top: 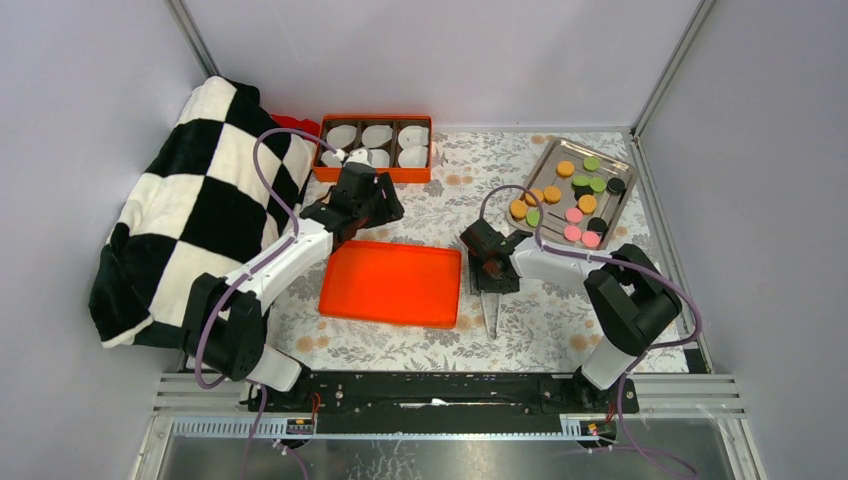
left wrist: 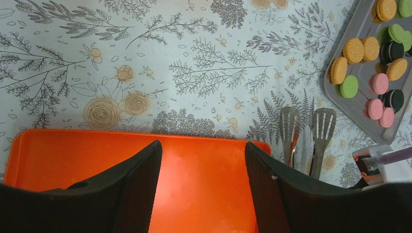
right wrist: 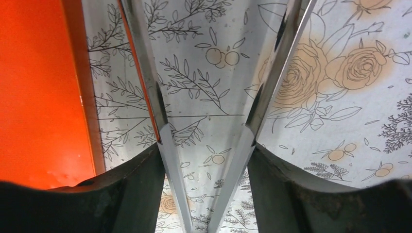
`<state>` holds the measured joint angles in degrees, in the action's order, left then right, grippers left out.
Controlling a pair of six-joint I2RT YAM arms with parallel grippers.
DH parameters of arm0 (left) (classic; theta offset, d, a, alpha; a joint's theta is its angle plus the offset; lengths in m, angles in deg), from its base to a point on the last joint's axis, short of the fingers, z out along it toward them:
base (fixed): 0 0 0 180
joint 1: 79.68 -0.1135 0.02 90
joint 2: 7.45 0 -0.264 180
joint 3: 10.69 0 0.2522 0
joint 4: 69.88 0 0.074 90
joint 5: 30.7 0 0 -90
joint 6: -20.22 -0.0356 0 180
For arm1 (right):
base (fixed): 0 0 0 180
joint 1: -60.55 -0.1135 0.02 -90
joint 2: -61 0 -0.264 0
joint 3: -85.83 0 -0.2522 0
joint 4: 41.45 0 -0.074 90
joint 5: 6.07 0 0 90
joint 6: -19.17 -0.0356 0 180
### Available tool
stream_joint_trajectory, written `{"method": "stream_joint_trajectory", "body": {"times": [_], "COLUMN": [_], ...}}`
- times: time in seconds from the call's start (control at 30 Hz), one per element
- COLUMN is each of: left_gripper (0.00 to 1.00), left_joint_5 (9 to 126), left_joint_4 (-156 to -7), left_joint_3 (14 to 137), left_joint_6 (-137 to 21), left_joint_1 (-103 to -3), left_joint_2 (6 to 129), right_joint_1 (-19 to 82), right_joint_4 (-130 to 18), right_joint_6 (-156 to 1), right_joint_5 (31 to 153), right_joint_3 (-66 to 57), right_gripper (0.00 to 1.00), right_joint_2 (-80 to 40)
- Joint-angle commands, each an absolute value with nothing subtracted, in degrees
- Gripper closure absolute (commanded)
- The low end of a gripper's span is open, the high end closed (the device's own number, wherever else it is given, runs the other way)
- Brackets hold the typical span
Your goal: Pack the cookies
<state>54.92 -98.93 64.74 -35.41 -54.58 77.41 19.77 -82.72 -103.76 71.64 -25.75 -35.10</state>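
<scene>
The cookies [top: 575, 195], orange, green, pink and black discs, lie on a metal tray [top: 545, 160] at the back right. They also show in the left wrist view [left wrist: 379, 82]. My right gripper [top: 490, 275] is closing on both arms of metal tongs [top: 492, 310] just right of the flat orange tray [top: 390, 285]. In the right wrist view my fingers [right wrist: 145, 184] are on either side of the tongs [right wrist: 150, 87], which stay spread over the tablecloth. My left gripper [top: 382, 205] is open and empty above the orange tray's far edge [left wrist: 204, 184].
An orange box [top: 375, 120] holding several white paper cups stands at the back centre. A black and white checkered blanket [top: 190, 210] fills the left side. The tongs' slotted tips [left wrist: 290, 131] show in the left wrist view beside the orange tray.
</scene>
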Motion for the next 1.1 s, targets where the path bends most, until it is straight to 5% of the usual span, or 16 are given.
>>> {"method": "stream_joint_trajectory", "body": {"times": [0.0, 0.37, 0.5, 0.63, 1.07], "left_gripper": [0.31, 0.36, 0.76, 0.96, 1.00], "left_joint_5": [55.0, 55.5, 55.4, 55.2, 56.0], "left_joint_4": [-96.6, -96.6, -95.8, -95.2, -93.3], "left_joint_3": [64.0, 59.7, 56.4, 56.1, 64.8], "left_joint_6": [-35.6, -34.4, -32.3, -30.1, -27.1], "left_joint_1": [-54.2, -51.9, -50.1, -47.6, -39.4], "left_joint_2": [76.4, 74.6, 75.0, 78.7, 97.1], "right_joint_1": [19.5, 19.4, 19.4, 19.4, 19.4], "right_joint_4": [-86.7, -97.2, -97.0, -97.1, -98.4], "right_joint_6": [-104.4, -99.9, -98.7, -97.9, -96.7], "right_joint_5": [68.6, 60.2, 58.4, 57.2, 54.7], "right_joint_3": [-27.3, -10.5, -6.3, -2.8, -1.6], "right_gripper": [0.40, 0.44, 0.44, 0.44, 0.44], "right_joint_2": [-33.1, -23.9, -23.3, -23.2, -17.7]}}
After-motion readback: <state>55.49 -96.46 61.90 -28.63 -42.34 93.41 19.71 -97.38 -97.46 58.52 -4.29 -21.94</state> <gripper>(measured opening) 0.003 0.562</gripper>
